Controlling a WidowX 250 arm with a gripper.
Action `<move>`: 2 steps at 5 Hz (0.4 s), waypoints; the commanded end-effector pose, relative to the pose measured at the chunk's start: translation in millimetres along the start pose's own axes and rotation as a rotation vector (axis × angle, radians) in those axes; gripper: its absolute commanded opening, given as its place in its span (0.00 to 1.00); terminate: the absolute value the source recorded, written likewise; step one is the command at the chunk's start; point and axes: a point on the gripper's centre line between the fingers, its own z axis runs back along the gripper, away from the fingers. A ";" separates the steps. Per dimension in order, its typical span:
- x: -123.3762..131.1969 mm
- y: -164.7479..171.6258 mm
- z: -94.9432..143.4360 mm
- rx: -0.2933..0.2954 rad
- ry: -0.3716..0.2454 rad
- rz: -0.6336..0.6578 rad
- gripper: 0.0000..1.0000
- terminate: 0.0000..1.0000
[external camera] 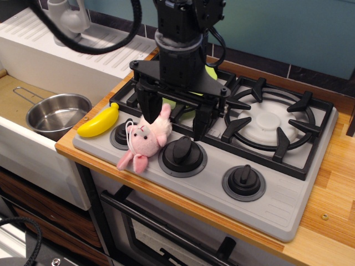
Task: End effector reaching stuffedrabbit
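While poised over the front left of the toy stove (288,213), black tool (173,122) with fingers (148,108) pointing down and spread wide, nothing held between them. Wide triangular bracket (180,83) under a dark cylindrical wrist (178,52), cables looping up and away behind. Left finger tip at the legs of the stuffed rabbit (145,138), overlapping them from this angle; contact or a small gap cannot be told. Right finger over the grate (236,130) edge, well clear of the plush.

Stuffed rabbit: pale pink, darker pink ears and limbs, lying tilted on the grey front panel just below and forward of the left finger, legs toward the tool, head toward the counter (338,183) edge. Partly covering the leftmost black knob (119,134); middle knob (182,153) just beside it, directly below the gap between the fingers; third knob (243,180) further to the right and forward.

Yellow toy banana (99,121) to the left of the tool, at the stove's front left corner, near the rabbit but apart from it. Lime green disc (209,72) behind the bracket, mostly hidden, on the left burner. Steel pot (57,114) far left, lower, in the sink recess. Grey faucet (66,19) at the far upper left. Right burner (272,119) white, bare, to the right of the tool.
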 end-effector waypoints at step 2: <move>5.3 47.2 -31.7 -0.022 -0.139 -0.069 1.00 0.00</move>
